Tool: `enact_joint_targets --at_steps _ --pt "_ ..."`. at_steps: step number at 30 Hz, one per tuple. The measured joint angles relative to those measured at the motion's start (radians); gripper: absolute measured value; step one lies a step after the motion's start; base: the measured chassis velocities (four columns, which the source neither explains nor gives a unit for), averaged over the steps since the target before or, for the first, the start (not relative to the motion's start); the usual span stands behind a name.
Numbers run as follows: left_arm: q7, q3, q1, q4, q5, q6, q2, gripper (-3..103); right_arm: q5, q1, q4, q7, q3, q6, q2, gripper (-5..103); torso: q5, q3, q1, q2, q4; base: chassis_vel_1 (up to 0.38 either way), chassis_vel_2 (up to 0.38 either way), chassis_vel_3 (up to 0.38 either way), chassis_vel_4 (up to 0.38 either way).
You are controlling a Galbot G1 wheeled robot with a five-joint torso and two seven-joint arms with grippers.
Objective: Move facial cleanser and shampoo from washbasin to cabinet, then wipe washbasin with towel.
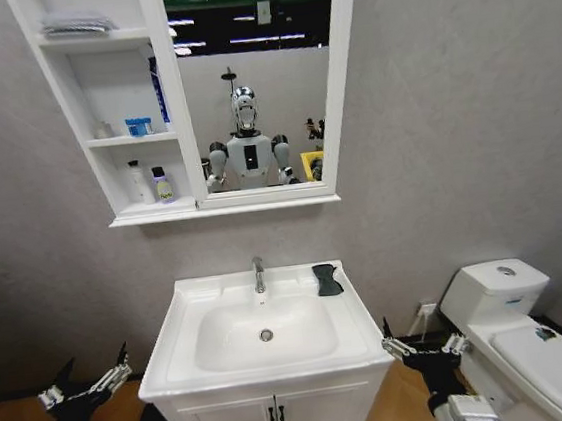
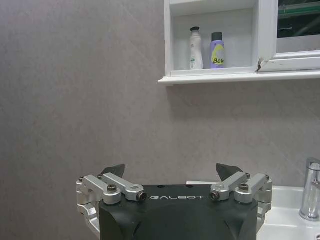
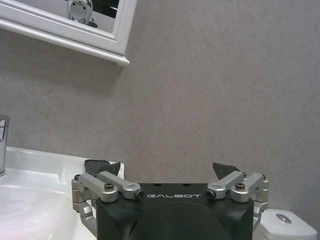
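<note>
Grey-walled bathroom, black towel (image 1: 327, 279) on washbasin (image 1: 199, 294) rim at centre, two bottles (image 1: 153, 184) on cabinet (image 1: 173, 101) shelf upper left, left gripper (image 1: 85, 386) and right gripper (image 1: 423, 345) low at frame's bottom corners, fingers apart, empty.

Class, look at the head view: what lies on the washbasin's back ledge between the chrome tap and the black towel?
Nothing: in the head view the ledge between the tap and the towel on the washbasin is bare white ceramic.
</note>
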Motion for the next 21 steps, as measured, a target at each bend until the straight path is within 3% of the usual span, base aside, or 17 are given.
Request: enact_joint_targets --at_steps 21 --pt "0.0 0.0 0.0 0.0 0.0 0.0 0.0 100 0.029 0.016 -0.007 0.0 -0.025 -0.005 -0.018 100 0.0004 0.0 0.0 0.0 0.0001 0.338 -0.35 -0.331 0.348"
